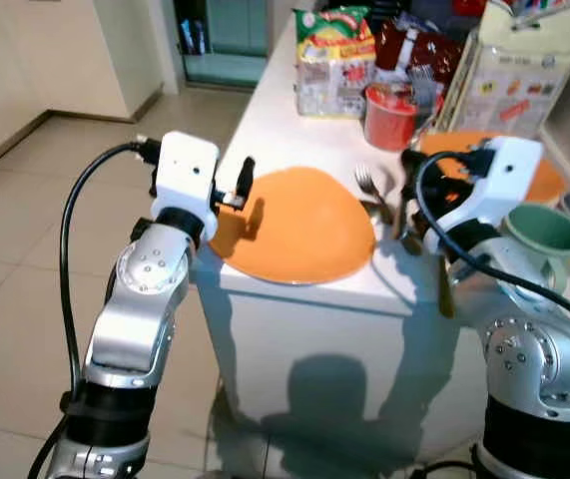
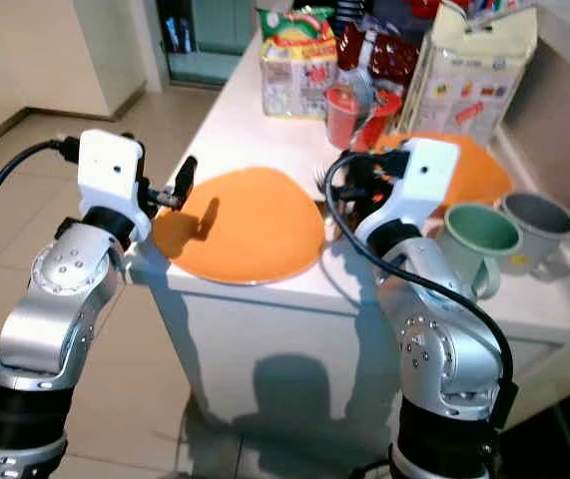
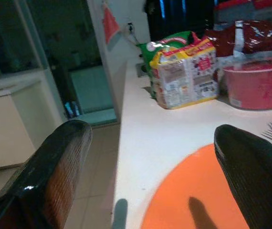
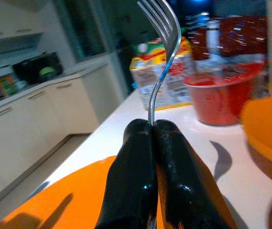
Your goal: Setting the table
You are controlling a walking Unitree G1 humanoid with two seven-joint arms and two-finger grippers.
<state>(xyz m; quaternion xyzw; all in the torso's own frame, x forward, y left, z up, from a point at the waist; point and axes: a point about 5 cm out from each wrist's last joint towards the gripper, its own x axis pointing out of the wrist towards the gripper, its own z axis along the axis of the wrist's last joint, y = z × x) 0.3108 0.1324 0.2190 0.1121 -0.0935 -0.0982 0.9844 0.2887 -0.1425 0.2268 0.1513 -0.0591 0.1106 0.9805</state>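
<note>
We see our right hand (image 4: 152,125) clenched on a fork (image 4: 163,52), its two black fingers (image 4: 131,181) pressed together around the thin metal stem, the tines rising clear above the fingertips and curving slightly. The fork is silver, slim and shiny. In the head views this hand hovers over the white table (image 1: 265,120), just past the right edge of the orange plate (image 1: 299,225), with the fork's tines (image 1: 366,181) pointing away from us toward the far clutter.

Our left hand (image 1: 242,187) is released, its fingers (image 3: 55,176) spread wide apart and holding nothing, at the plate's left edge near the table corner; the left wrist view looks across the orange rim between them.

The plate is a broad, rounded, flat orange disc lying near the table's front edge. Beyond it stand a red cup (image 1: 390,115), a yellow-and-green snack pack (image 1: 334,60) and a tall pale bag (image 1: 524,65). A green mug (image 1: 544,235) sits to the right, with a grey mug (image 2: 539,228) just beside it, and a second orange plate (image 2: 479,165) lies behind our right arm.
</note>
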